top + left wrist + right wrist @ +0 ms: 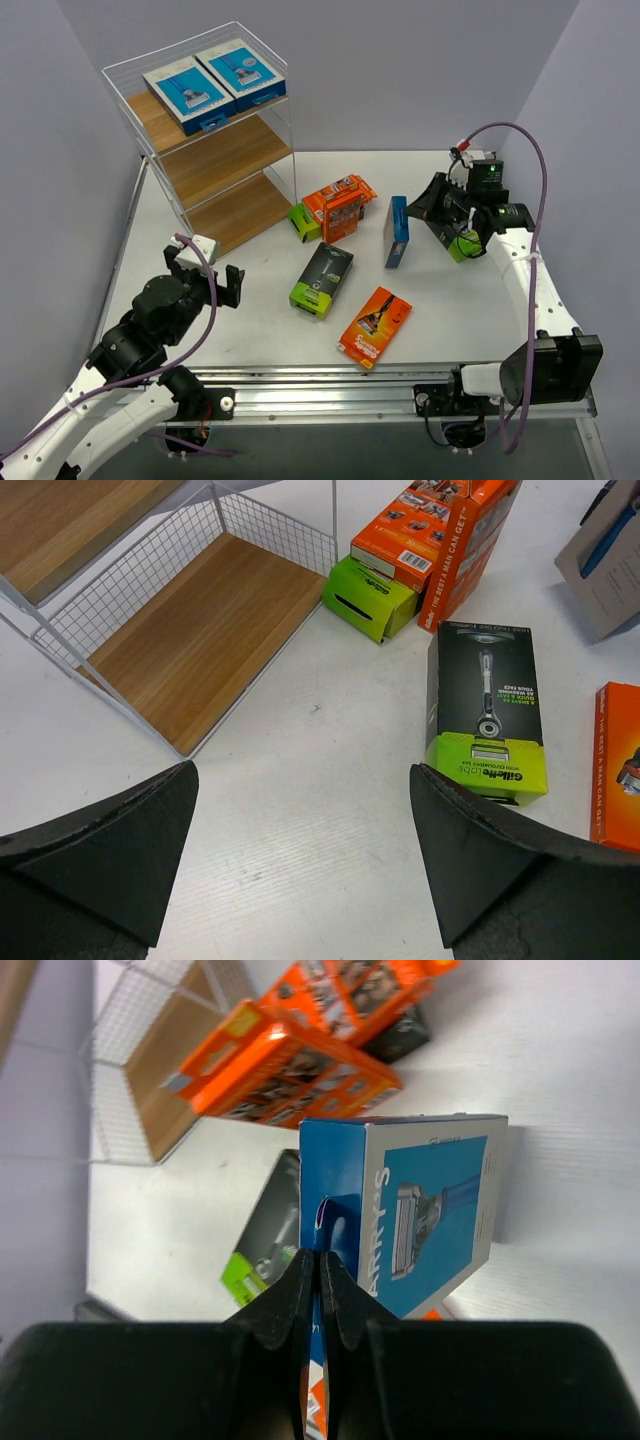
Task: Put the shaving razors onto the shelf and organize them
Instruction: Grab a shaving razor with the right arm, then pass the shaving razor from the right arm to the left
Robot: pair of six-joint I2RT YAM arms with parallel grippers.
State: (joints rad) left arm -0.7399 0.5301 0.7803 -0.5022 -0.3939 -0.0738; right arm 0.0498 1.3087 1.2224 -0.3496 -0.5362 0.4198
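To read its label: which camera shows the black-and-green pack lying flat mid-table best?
The left wrist view: the black-and-green pack is large there, its print legible. The top external view shows the pack whole but small. The right wrist view shows only part of it, behind the blue pack.

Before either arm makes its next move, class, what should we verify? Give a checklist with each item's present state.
1. Left claw open: ok.
2. Black-and-lime razor pack flat on the table, nothing on it: ok.
3. Shelf's bottom board bare where visible: ok.
4. Right claw shut at the blue razor pack's edge; actually gripping it: cannot tell.
5. Two blue packs side by side on the top tier: ok.
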